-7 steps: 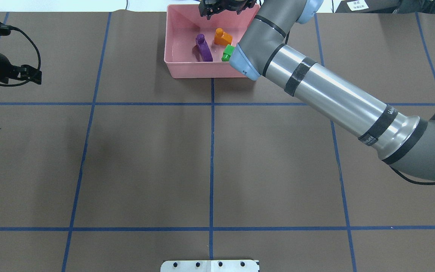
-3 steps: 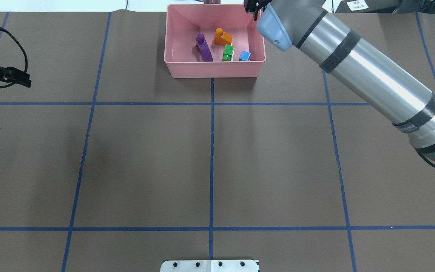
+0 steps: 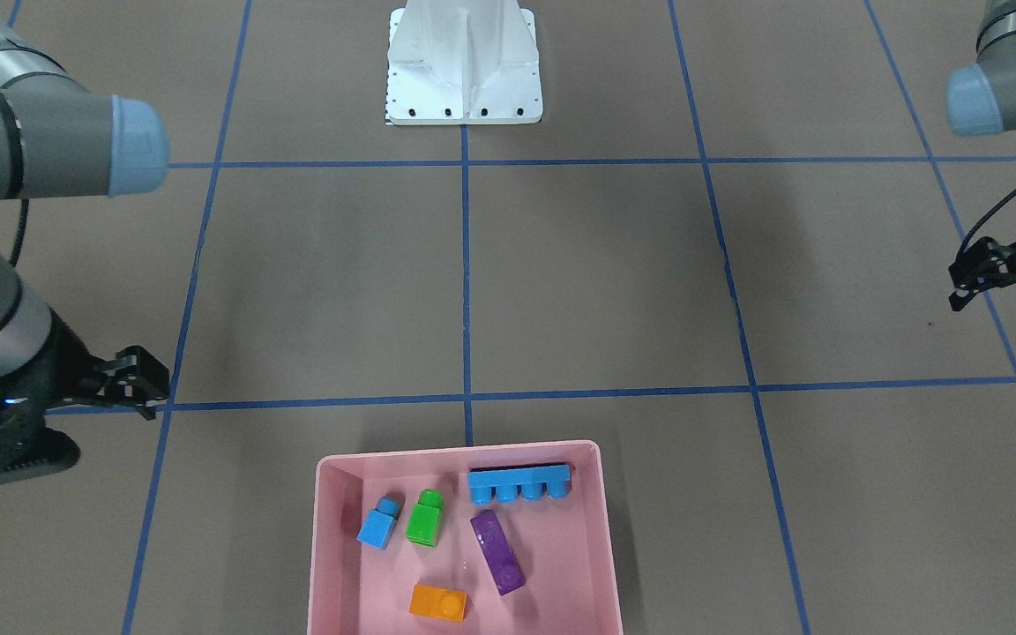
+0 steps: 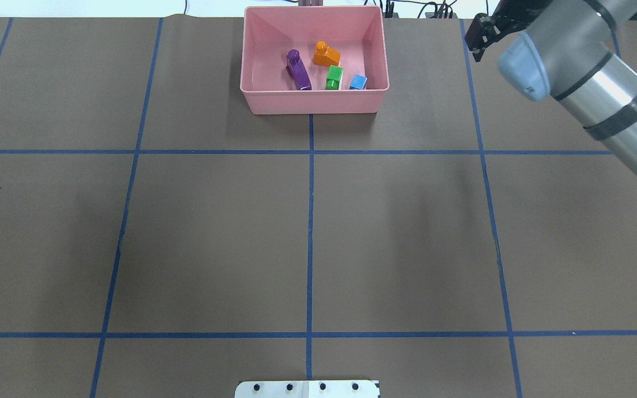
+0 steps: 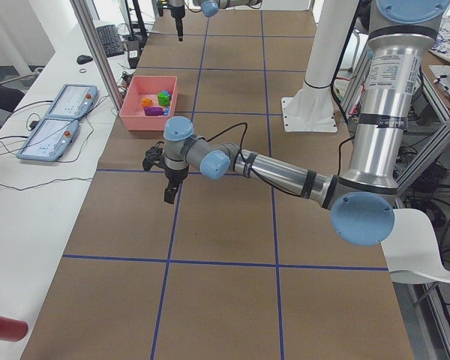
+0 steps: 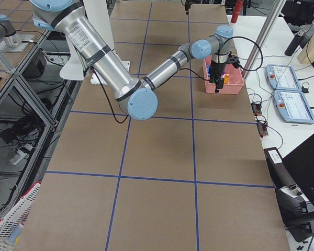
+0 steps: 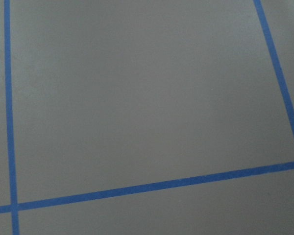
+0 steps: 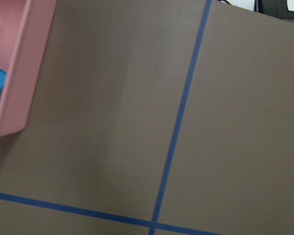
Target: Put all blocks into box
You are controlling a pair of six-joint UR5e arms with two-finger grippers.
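The pink box stands at the far middle of the table and also shows in the overhead view. In it lie the small blue block, the green block, the long blue block, the purple block and the orange block. In the overhead view the long blue block is hidden behind the near wall. My right gripper is open and empty beside the box, apart from it. My left gripper is open and empty, far off at the table's side.
The white pedestal base stands at the robot's edge of the table. Blue tape lines grid the brown table cover. The right wrist view shows a corner of the box at its left edge.
My right arm has swung away from over the box to its right side, uncovering the small blue block. My left gripper has moved further left, almost out of the overhead view.
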